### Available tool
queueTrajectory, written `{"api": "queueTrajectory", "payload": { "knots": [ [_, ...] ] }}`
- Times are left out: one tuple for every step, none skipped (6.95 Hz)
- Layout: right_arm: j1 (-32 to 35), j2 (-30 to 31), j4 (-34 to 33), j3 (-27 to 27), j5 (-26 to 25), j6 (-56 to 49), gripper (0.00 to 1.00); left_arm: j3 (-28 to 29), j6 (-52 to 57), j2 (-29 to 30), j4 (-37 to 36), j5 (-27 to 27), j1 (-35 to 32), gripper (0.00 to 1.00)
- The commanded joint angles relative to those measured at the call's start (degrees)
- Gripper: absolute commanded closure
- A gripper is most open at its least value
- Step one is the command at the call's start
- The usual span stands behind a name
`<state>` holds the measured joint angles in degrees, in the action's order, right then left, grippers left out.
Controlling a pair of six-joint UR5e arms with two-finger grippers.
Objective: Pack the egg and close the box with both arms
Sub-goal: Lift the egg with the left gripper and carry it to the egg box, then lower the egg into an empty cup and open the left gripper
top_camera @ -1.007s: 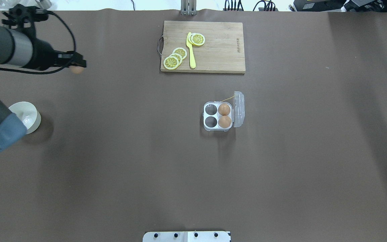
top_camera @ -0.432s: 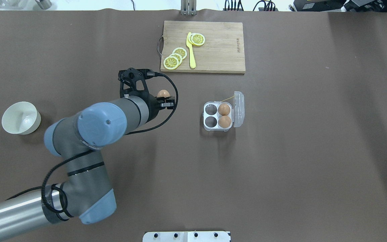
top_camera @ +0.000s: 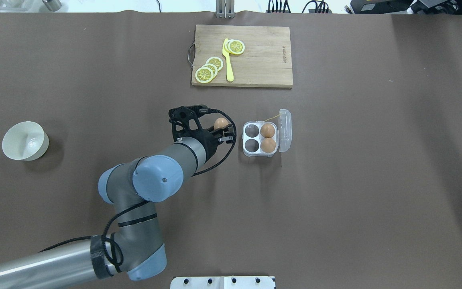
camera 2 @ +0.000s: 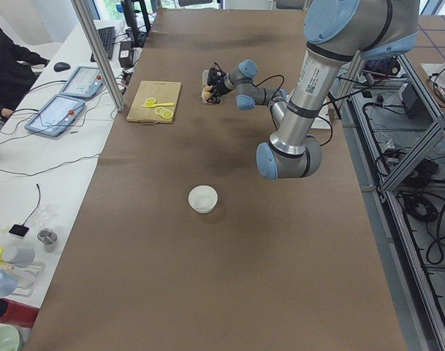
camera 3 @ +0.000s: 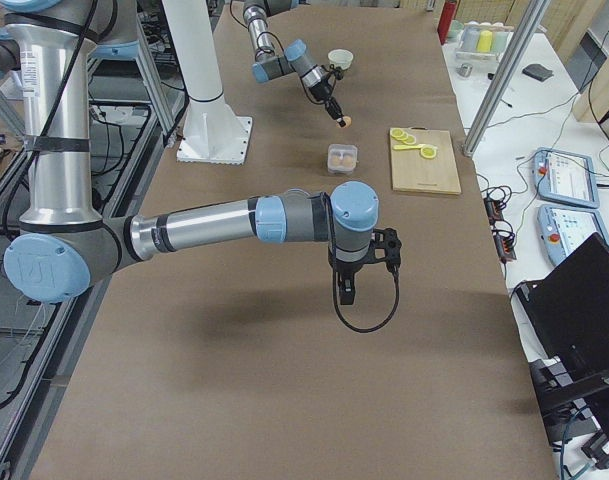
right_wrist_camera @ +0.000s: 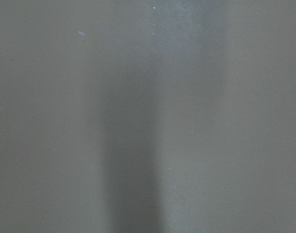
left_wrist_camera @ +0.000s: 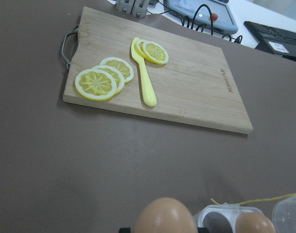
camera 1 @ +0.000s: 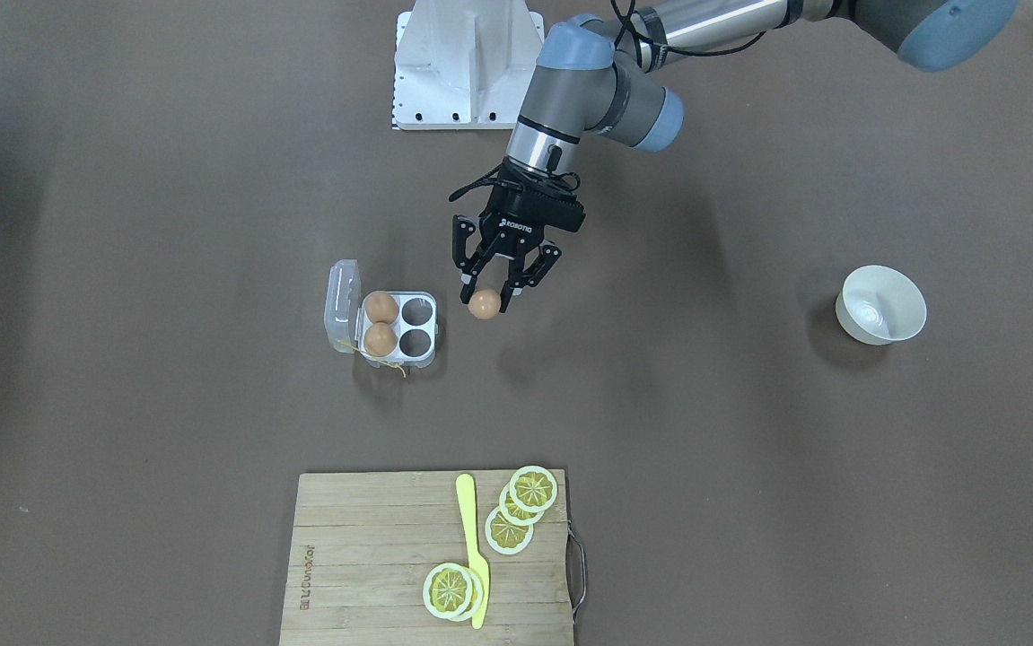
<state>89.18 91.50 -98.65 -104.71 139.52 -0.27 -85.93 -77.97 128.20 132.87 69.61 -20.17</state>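
Note:
My left gripper point(camera 1: 484, 299) is shut on a tan egg point(camera 1: 484, 304) and holds it above the table, just left of the box point(top_camera: 247, 152) in the overhead view point(top_camera: 221, 123). The clear box stands with its lid point(top_camera: 285, 130) open to the right. Two more eggs point(top_camera: 268, 137) fill the cups by the lid, and the two cups point(top_camera: 251, 137) nearest the gripper are bare. The left wrist view shows the held egg point(left_wrist_camera: 165, 216) at the bottom edge. My right gripper point(camera 3: 346, 287) shows only in the exterior right view, low over bare table, and I cannot tell whether it is open or shut.
A wooden cutting board point(top_camera: 263, 60) with lemon slices point(top_camera: 209, 69) and a yellow knife point(top_camera: 228, 60) lies at the far edge. A white bowl point(top_camera: 25, 140) sits at the far left. The white stand point(camera 1: 467, 63) is at the robot's base.
My left arm has swept from the far left of the table to the right with the egg in its gripper, and now hangs close to the box's left side.

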Motion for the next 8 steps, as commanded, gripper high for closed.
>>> {"api": "queueTrajectory", "payload": {
  "knots": [
    [-0.15,-0.44,0.04,0.03,-0.12,0.27,0.0,7.07,-1.84,6.77,2.13,-2.28,1.71,1.0],
    [-0.15,-0.97,-0.05,0.12,-0.21,0.27,0.0,7.53,-1.84,7.32,2.13,-2.29,1.8,1.0],
    [-0.23,-1.06,-0.05,0.2,-0.21,0.27,0.0,7.97,-1.84,7.76,2.04,-2.2,1.72,1.0],
    [-0.15,-1.06,-0.05,0.2,-0.21,0.27,0.0,8.93,-1.75,8.03,2.04,-2.2,1.72,1.0],
    [-0.23,-1.15,-0.05,0.2,-0.21,0.35,0.0,10.07,-1.84,9.33,1.96,-2.2,1.8,0.97],
    [-0.15,-1.15,-0.05,0.12,-0.12,0.96,0.0,11.65,-1.84,9.87,1.95,-2.02,1.8,0.64],
    [-0.15,-1.15,0.04,0.12,-0.12,0.88,0.0,11.75,-1.84,10.05,1.95,-2.2,1.8,0.22],
    [-0.15,-1.15,0.04,0.12,-0.12,0.97,0.0,11.49,-1.75,9.79,2.13,-2.2,1.72,0.03]
  ]
}}
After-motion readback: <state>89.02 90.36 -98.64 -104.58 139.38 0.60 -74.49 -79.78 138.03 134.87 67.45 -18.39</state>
